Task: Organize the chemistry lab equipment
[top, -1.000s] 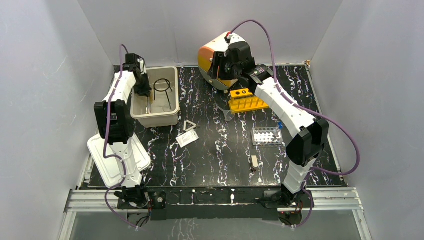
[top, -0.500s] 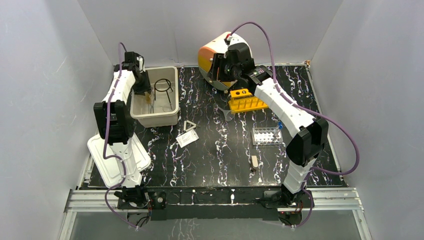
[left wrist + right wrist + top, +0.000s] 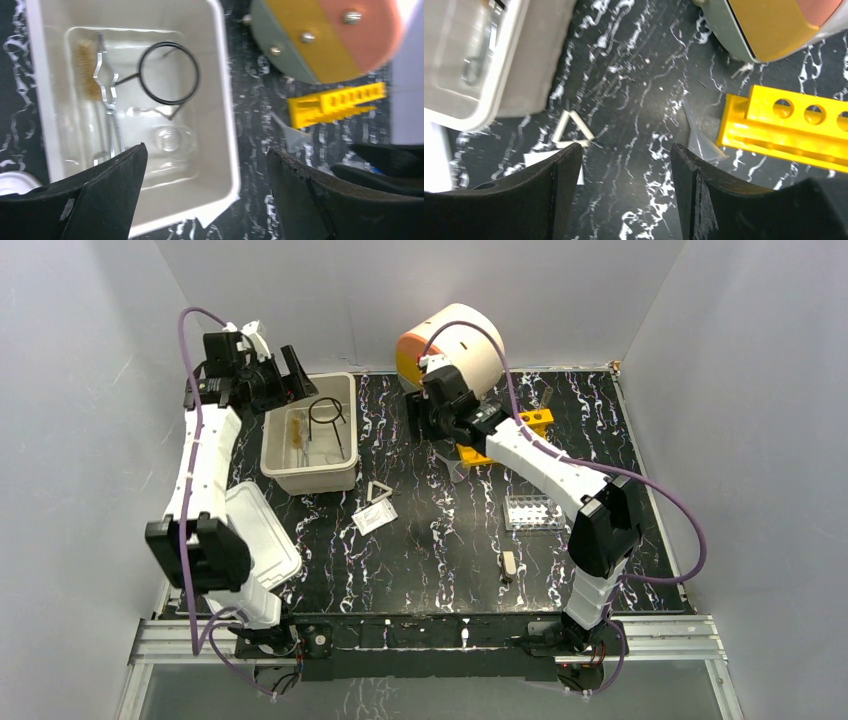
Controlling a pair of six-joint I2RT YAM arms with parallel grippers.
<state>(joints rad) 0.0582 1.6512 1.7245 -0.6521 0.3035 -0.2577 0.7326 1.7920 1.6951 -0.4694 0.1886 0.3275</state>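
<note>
glass beaker, seemingly, shows inside the tub only from left wrist.

One tub holds four things: one black ring, one pair of tongs, one brush, one beaker. Right of the tub lie one triangle, one white pad, one funnel, one yellow rack and one clear rack.

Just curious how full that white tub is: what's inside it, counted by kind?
Black ring with legs: 1
Thin metal tongs: 1
Brown brush: 1
Clear glass beaker: 1
Total in the white tub: 4
</note>
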